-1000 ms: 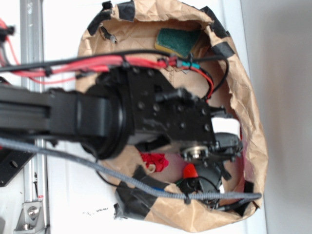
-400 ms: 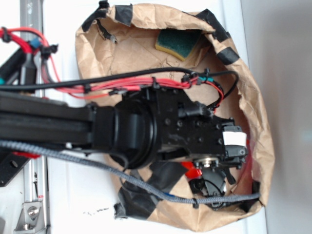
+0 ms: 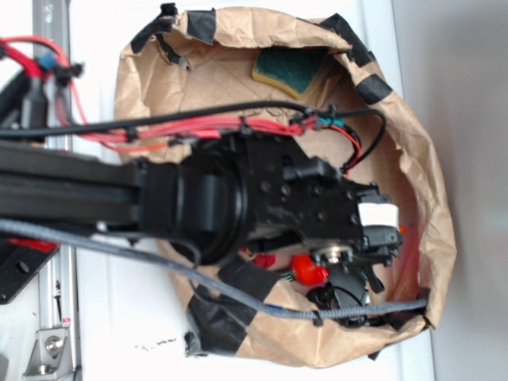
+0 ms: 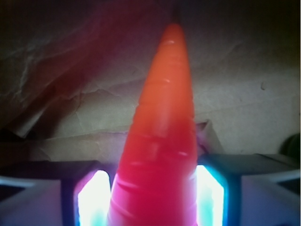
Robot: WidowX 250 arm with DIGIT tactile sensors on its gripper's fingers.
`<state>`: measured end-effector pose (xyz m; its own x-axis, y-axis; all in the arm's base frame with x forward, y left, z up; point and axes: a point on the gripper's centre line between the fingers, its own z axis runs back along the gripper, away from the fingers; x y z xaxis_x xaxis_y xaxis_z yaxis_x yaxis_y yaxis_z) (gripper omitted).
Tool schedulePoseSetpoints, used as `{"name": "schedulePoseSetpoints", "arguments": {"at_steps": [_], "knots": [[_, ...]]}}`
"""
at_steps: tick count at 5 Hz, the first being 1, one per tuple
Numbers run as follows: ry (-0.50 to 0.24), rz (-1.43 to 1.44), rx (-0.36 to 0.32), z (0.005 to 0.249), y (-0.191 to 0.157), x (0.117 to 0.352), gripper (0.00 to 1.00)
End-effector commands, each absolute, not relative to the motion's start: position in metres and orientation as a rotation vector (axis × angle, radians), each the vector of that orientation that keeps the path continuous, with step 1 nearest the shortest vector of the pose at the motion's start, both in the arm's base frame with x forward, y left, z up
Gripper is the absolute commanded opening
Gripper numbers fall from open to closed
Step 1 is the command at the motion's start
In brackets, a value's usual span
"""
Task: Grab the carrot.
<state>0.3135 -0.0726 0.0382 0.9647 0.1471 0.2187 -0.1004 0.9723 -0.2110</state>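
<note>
Orange plastic fills the wrist view: the carrot point(image 4: 157, 141) stands between the two pads point(image 4: 91, 197) of the pincer point(image 4: 150, 197), its tapered tip pointing to 12 o'clock over creased brown paper. Both pads press against the carrot's thick end, so the pincer is closed on it. In the exterior view, the black arm point(image 3: 198, 206) reaches from 9 o'clock into a crumpled paper bowl point(image 3: 413, 159) edged with black tape. Only a small orange part of the carrot point(image 3: 308, 272) shows just right of the pincer, toward 3 o'clock. A green-and-yellow sponge point(image 3: 290, 70) lies at 12 o'clock inside the bowl, well apart from the pincer.
</note>
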Motion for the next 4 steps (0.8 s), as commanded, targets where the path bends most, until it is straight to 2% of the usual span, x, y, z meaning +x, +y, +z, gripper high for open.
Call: {"name": "schedulePoseSetpoints", "arguments": {"at_steps": [1, 3, 4], "knots": [[-0.386, 0.203, -0.123, 0.139, -0.023, 0.318, 0.00], [-0.456, 0.191, 0.002, 0.163, -0.006, 0.315, 0.00], [-0.417, 0.194, -0.001, 0.162, -0.009, 0.313, 0.00]]}}
